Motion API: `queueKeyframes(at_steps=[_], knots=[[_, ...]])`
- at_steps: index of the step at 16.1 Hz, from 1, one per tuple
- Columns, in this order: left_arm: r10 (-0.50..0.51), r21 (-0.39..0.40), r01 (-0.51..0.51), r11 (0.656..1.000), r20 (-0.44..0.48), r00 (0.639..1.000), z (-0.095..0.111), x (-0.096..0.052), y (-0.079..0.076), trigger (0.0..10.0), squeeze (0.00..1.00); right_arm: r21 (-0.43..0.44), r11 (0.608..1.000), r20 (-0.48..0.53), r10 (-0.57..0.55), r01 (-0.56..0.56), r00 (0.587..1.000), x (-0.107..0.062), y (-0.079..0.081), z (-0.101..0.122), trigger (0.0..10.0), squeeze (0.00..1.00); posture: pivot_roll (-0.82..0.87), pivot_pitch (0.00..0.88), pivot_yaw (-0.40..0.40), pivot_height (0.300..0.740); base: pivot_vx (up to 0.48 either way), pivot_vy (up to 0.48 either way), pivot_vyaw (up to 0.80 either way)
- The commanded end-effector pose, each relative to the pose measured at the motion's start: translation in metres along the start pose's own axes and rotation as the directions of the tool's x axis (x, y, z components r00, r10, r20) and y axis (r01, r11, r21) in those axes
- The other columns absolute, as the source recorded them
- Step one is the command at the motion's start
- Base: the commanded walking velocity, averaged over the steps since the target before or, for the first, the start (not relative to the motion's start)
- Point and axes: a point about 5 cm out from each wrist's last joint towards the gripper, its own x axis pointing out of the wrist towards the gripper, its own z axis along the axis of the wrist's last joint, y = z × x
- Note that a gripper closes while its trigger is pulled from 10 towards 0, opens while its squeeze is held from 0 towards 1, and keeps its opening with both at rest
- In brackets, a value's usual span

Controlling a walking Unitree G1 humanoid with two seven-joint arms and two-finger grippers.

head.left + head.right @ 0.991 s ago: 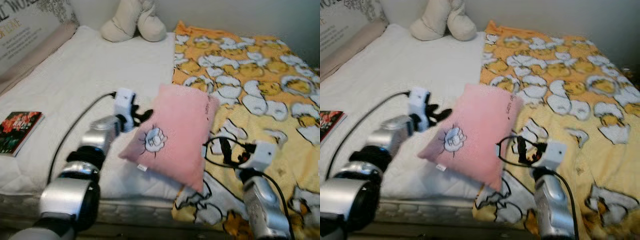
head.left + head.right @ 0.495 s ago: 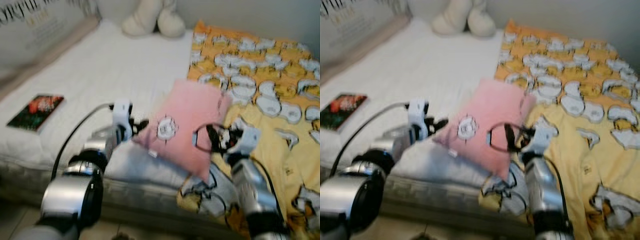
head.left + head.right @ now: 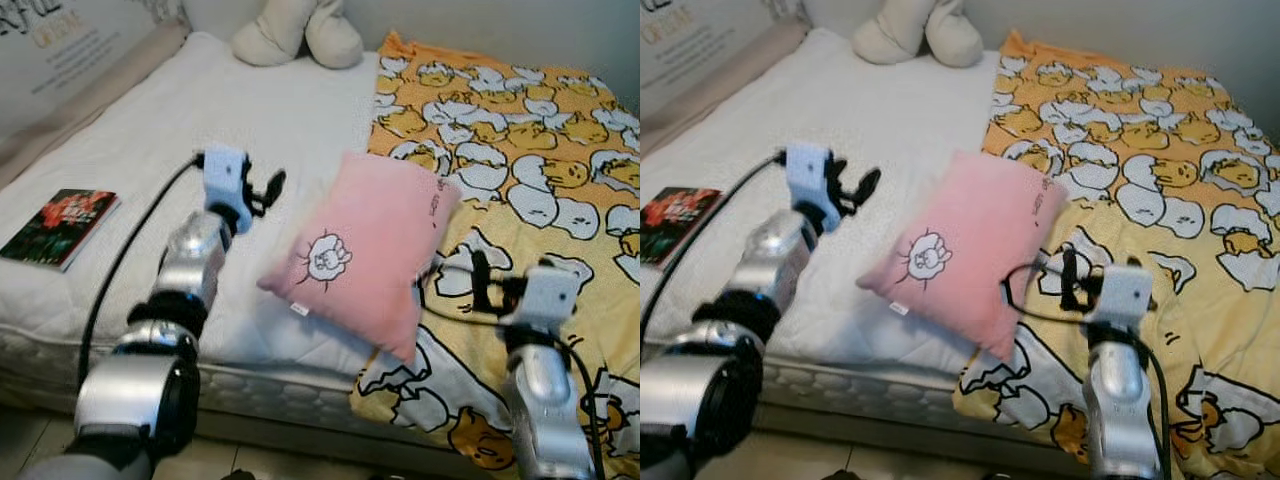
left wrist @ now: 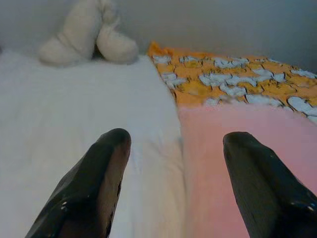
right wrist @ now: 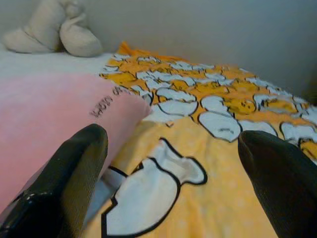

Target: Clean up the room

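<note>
- The bed [image 3: 150, 150], under a white quilted cover, spreads out beyond both sets of fingers
- A yellow blanket [image 3: 540, 150] printed with white and yellow cartoon figures lies over the part of the bed under and ahead of the right gripper [image 3: 1072, 280]
- The pink pillow [image 3: 360, 250], with a small white cartoon on its face, lies flat between the two grippers, straddling the edge where blanket meets white cover; one corner reaches toward the bed's near edge
- A cream plush toy [image 3: 297, 32] sits far ahead of the fingers, against the wall at the far side of the bed
- A book [image 3: 58, 226] with a dark, flowered cover rests on the white cover, well apart from the left gripper [image 3: 265, 188] on its outer side
- The left gripper hovers over the white cover just beside the pillow, fingers [image 4: 94, 188] spread wide, nothing between them
- The right gripper hangs over the blanket close by the pillow's other side, fingers [image 5: 69, 183] wide apart, holding nothing
</note>
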Motion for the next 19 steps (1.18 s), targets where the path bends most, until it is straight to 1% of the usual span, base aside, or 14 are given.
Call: queueKeyframes(at_steps=[1,2,4,7,8,9,11,13,14,15,16,17,18,19], knots=[[0.026,-0.057,-0.028,0.998,-0.031,0.999,-0.011,-0.002,-0.003,10.0,0.0,0.01,1.0,-0.015,0.013,-0.013,1.0,-0.004,0.008,-0.004,10.0,0.0,-0.08,0.0,0.001,0.74,0.0,0.0,-0.76],[0.048,-0.042,-0.05,0.998,-0.045,0.998,-0.016,-0.002,-0.006,10.0,0.0,0.02,0.999,-0.028,0.034,-0.034,0.999,-0.004,0.015,-0.006,10.0,0.0,-0.09,0.0,0.007,0.74,0.0,0.0,-0.76],[0.033,-0.005,-0.033,0.999,-0.034,0.999,-0.019,-0.002,-0.016,10.0,0.0,0.044,0.996,-0.033,0.078,-0.076,0.996,-0.002,0.027,-0.005,10.0,0.0,-0.08,0.0,0.007,0.74,0.0,0.0,-0.38],[0.015,-0.007,-0.015,1.0,0.006,1.0,-0.016,-0.002,-0.021,10.0,0.0,0.035,0.995,-0.013,0.092,-0.091,0.996,0.001,0.03,-0.001,10.0,0.0,-0.08,0.0,0.005,0.74,0.27,0.0,0.0],[-0.01,0.012,0.01,1.0,0.029,1.0,-0.015,-0.001,-0.026,10.0,0.0,0.036,0.995,0.002,0.095,-0.095,0.996,0.001,0.03,0.001,10.0,0.0,-0.08,0.0,0.003,0.74,0.48,0.0,0.0],[-0.037,0.017,0.036,0.999,0.041,0.998,-0.013,-0.001,-0.03,10.0,0.0,0.035,0.994,-0.003,0.102,-0.102,0.995,0.001,0.03,0.0,10.0,0.0,-0.08,0.0,0.002,0.74,0.48,0.0,-0.66],[-0.036,0.029,0.035,0.999,0.045,0.998,-0.012,0.0,-0.031,10.0,0.0,0.043,0.994,-0.023,0.105,-0.104,0.994,0.001,0.03,-0.003,10.0,0.0,-0.08,0.0,0.004,0.74,0.48,0.0,-0.76],[0.057,0.043,-0.057,0.997,0.002,0.998,-0.013,0.001,-0.022,10.0,0.0,0.066,0.988,-0.046,0.14,-0.137,0.989,0.002,0.033,-0.006,10.0,0.0,-0.09,0.0,0.005,0.74,0.231,0.0,0.0],[0.107,0.051,-0.104,0.993,-0.046,0.993,-0.014,0.002,-0.013,10.0,0.0,0.129,0.976,-0.052,0.181,-0.173,0.982,0.004,0.038,-0.004,10.0,0.0,-0.09,0.0,0.004,0.74,0.0,0.0,0.0],[0.134,0.031,-0.132,0.991,-0.057,0.989,-0.013,0.001,-0.006,10.0,0.0,0.157,0.968,-0.055,0.207,-0.197,0.977,0.005,0.041,-0.003,10.0,0.0,-0.09,0.0,0.004,0.74,0.0,0.0,0.0],[0.151,0.02,-0.15,0.988,-0.061,0.987,-0.011,0.001,-0.001,10.0,0.0,0.177,0.961,-0.059,0.227,-0.214,0.972,0.005,0.043,-0.003,10.0,0.0,-0.09,0.0,0.005,0.74,0.0,0.0,0.0],[0.18,0.026,-0.178,0.984,-0.05,0.982,0.001,0.001,0.014,10.0,0.0,0.208,0.942,-0.064,0.282,-0.264,0.957,0.009,0.049,-0.001,10.0,0.0,-0.08,0.0,0.004,0.74,0.0,0.0,0.0],[0.188,0.035,-0.187,0.982,-0.034,0.982,0.009,0.001,0.022,10.0,0.0,0.219,0.933,-0.062,0.307,-0.287,0.95,0.011,0.052,0.0,10.0,0.0,-0.08,0.0,0.003,0.74,0.0,0.0,0.0],[0.189,0.043,-0.187,0.981,-0.027,0.982,0.012,0.001,0.024,10.0,0.0,0.228,0.928,-0.061,0.316,-0.295,0.947,0.012,0.053,0.001,10.0,0.0,-0.08,0.0,0.003,0.74,0.0,0.0,0.0]])
